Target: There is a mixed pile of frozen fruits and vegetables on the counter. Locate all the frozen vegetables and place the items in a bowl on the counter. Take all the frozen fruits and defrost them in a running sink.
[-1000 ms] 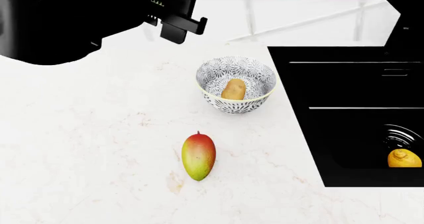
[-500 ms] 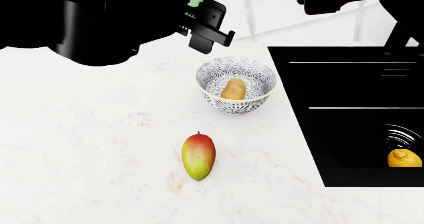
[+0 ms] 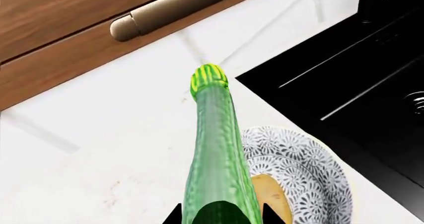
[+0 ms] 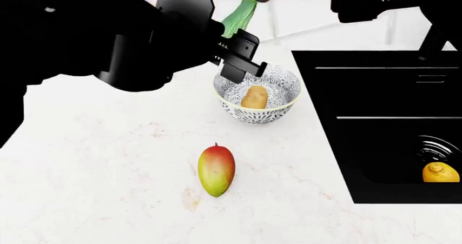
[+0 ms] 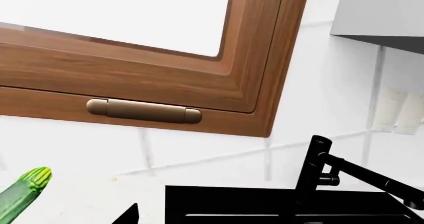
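One cucumber (image 3: 215, 159) pinched in the left gripper (image 3: 221, 216), hanging above the bowl (image 3: 311, 177) with the potato (image 3: 270, 200) inside, beside the sink (image 3: 358, 95). From the head: left gripper (image 4: 242, 54) now over the bowl's (image 4: 282, 79) far rim, farther toward it than half a second ago; mango (image 4: 216, 170) unmoved on the counter (image 4: 108, 173), lemon (image 4: 440, 172) in the sink (image 4: 375, 92). From the right wrist: cucumber tip (image 5: 23, 191), faucet (image 5: 344, 172), window frame (image 5: 166, 80); right gripper's state impossible to tell.

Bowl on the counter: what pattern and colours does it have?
The bowl has a dense grey-and-white floral pattern with a pale yellowish rim; the head view shows it best.
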Robot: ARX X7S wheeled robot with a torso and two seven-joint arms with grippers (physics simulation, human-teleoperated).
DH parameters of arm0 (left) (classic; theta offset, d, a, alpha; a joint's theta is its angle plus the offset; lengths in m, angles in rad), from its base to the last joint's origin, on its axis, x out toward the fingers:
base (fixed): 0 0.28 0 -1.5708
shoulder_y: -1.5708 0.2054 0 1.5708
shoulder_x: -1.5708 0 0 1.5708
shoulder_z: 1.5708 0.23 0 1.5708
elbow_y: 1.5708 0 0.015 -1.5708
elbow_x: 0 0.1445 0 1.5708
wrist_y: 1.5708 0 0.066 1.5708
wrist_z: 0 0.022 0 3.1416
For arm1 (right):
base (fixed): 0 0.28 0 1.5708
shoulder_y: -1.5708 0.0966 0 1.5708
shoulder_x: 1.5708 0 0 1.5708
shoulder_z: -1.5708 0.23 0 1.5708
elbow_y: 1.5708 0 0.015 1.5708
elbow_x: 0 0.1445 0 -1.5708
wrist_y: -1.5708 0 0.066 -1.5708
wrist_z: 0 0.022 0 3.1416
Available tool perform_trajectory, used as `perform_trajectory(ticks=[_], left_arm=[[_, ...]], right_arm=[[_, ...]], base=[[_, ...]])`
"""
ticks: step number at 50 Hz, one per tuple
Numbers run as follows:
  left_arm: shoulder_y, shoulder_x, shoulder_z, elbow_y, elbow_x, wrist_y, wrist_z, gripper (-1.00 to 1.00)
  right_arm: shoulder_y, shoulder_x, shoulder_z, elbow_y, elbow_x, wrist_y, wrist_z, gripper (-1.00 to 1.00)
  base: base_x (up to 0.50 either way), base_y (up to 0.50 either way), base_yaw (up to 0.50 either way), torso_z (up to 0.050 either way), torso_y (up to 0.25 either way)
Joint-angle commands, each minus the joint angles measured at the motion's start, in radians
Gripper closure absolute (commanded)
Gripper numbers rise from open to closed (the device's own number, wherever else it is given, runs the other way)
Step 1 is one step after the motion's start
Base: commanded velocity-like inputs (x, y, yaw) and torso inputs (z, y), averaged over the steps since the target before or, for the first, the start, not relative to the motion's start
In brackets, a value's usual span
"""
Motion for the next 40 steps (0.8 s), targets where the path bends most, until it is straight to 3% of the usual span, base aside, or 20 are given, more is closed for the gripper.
perform_trajectory(ticks=[1,16,40], left_arm=[[0.044,-0.008,-0.012,0.012,0.005,0.041,0.013,1.0],[0.097,0.009,-0.016,-0.003,0.076,0.11,0.076,1.0],[0.155,0.043,-0.033,0.004,0.08,0.179,0.079,1.0]], right_arm=[[-0.012,0.003,-0.003,-0.006,-0.007,-0.005,-0.002,-1.0],[-0.029,0.007,-0.004,-0.01,-0.019,-0.014,-0.011,-1.0],[-0.037,0.017,-0.002,-0.017,-0.019,-0.023,-0.009,-1.0]], base=[[0.0,0.0,0.0,0.0,0.0],[0.0,0.0,0.0,0.0,0.0],[0.0,0.0,0.0,0.0,0.0]])
